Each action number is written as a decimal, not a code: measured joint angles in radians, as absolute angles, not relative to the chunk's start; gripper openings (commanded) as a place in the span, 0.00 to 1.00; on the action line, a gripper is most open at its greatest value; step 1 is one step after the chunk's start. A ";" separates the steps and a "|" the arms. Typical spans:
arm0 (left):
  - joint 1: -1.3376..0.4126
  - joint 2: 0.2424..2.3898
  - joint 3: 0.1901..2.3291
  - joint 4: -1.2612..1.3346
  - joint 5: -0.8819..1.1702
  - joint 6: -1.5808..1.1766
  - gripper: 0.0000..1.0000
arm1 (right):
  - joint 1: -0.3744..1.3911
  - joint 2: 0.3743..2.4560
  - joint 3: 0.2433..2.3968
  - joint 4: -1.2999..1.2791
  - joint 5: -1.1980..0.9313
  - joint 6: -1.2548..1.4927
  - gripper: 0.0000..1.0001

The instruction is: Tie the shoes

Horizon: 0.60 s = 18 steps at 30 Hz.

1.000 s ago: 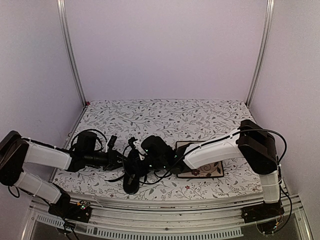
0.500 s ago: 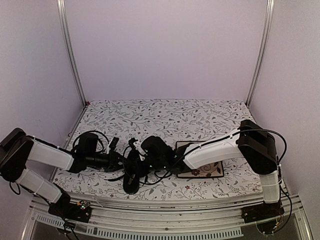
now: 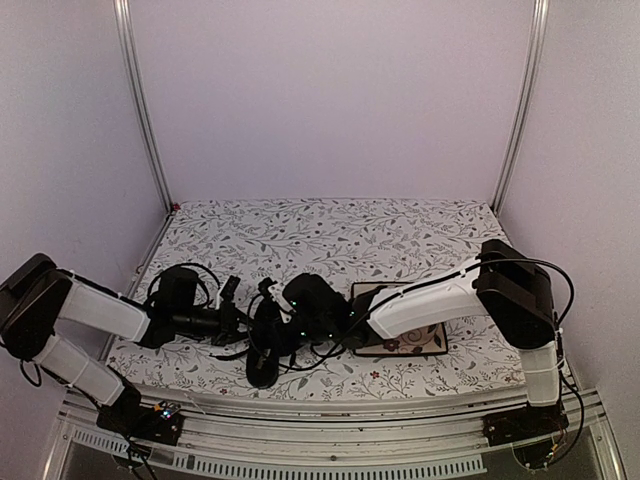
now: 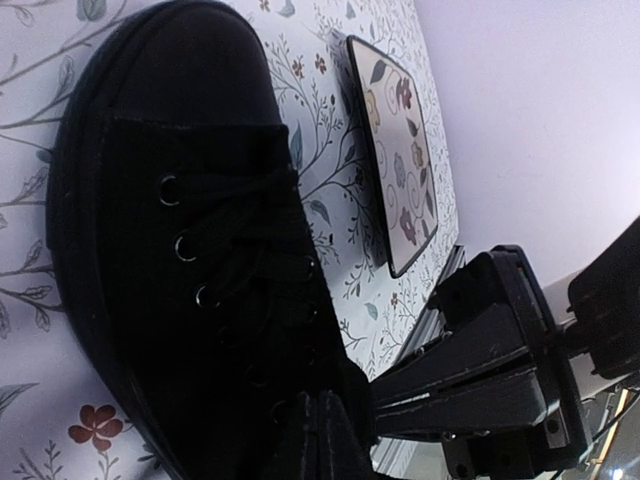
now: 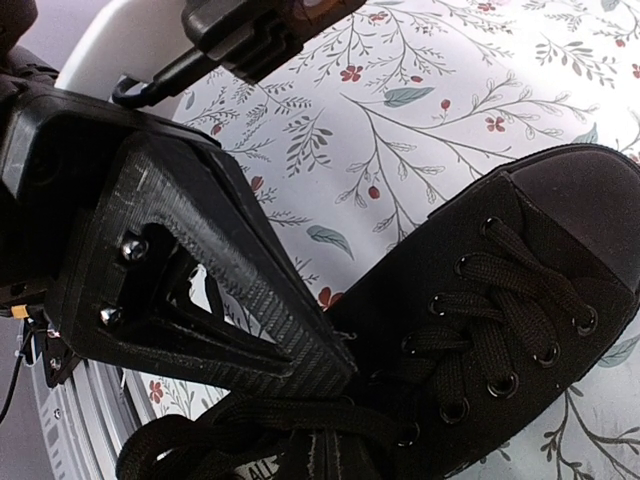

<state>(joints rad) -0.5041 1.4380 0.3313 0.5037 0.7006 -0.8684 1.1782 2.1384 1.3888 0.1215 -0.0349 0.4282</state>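
The black shoe lies between the two claws. The left gripper is pinched closed at the shoe's tongue end, and the right gripper is closed just above the laces. Whether either one grips a lace cannot be told. The floral plate sits beyond the right claw.

One shoe, one plate — two end effectors

The table is covered by a white cloth printed with leafy vines. A black shoe lies on it near the front edge. A square floral plate lies flat close by, to the shoe's right.
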 measured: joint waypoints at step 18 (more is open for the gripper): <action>-0.518 1.360 0.326 0.382 0.609 -0.868 0.00 | 1.178 1.942 1.186 0.160 0.047 0.434 0.38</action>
<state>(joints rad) -0.5179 1.3602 0.3264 0.3824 0.6086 -0.8677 1.1778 1.9415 1.1858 0.1600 0.0467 0.4339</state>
